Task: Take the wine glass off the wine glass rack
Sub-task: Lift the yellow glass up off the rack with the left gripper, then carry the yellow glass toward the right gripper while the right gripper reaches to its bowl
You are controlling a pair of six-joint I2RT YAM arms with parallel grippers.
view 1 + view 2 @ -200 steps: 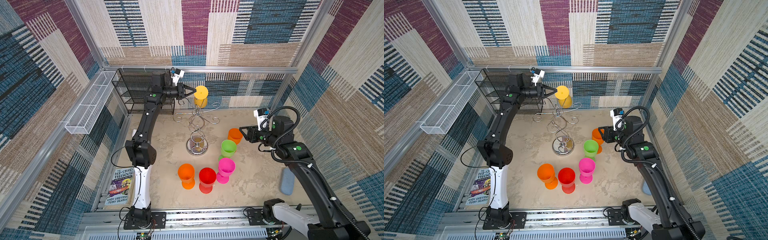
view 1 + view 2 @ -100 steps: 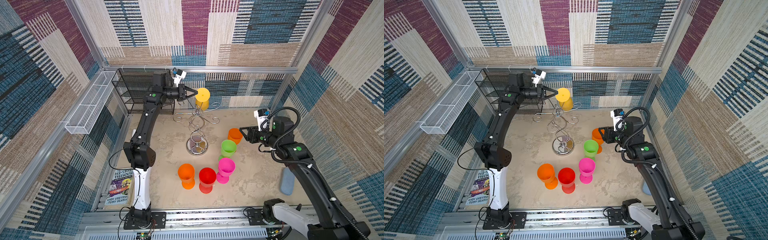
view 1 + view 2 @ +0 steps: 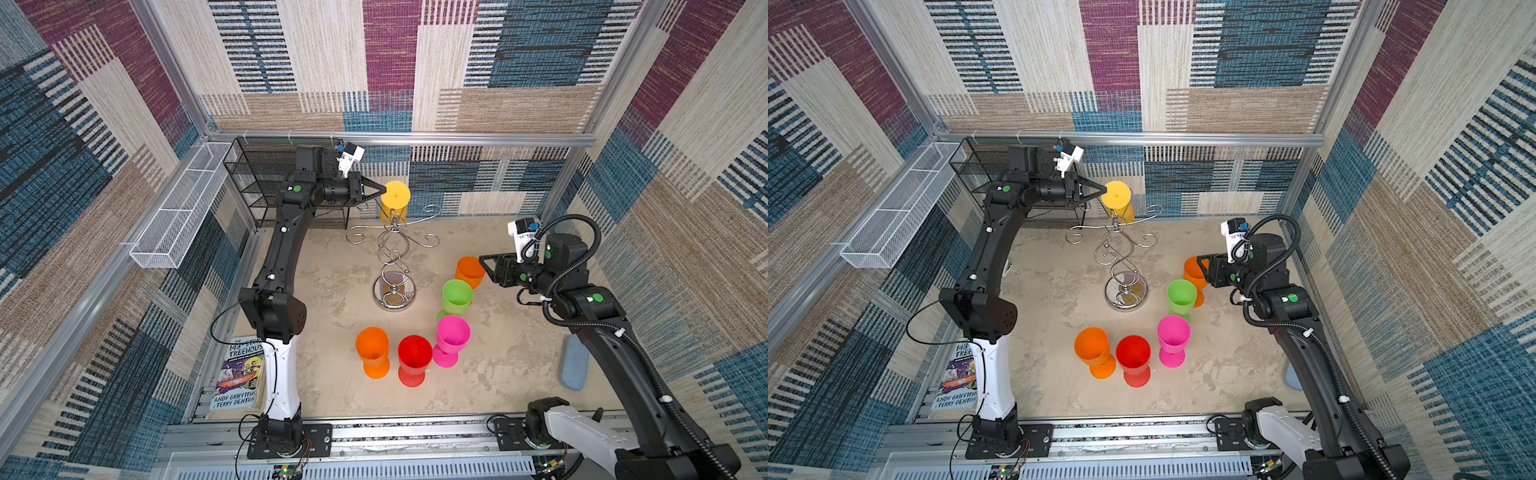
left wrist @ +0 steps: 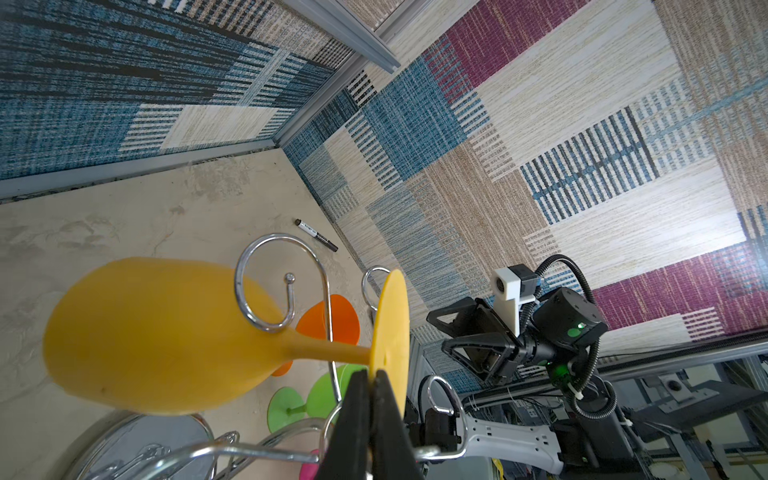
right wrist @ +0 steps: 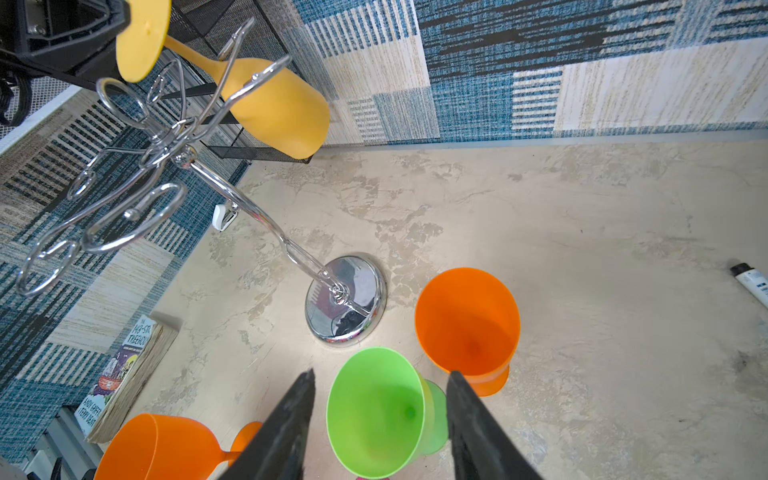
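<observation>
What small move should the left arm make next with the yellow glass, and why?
Probably draw the yellow wine glass outward along its curled arm: the left gripper is shut on its foot, but the stem seems hooked in the wine glass rack.

All round me the light is bright and even, shadows faint. The wine glass rack [image 5: 345, 291] glares white off its mirrored base. Near my left wrist lens the yellow wine glass [image 4: 158, 332] blurs. Both top views bow at the edges.
</observation>
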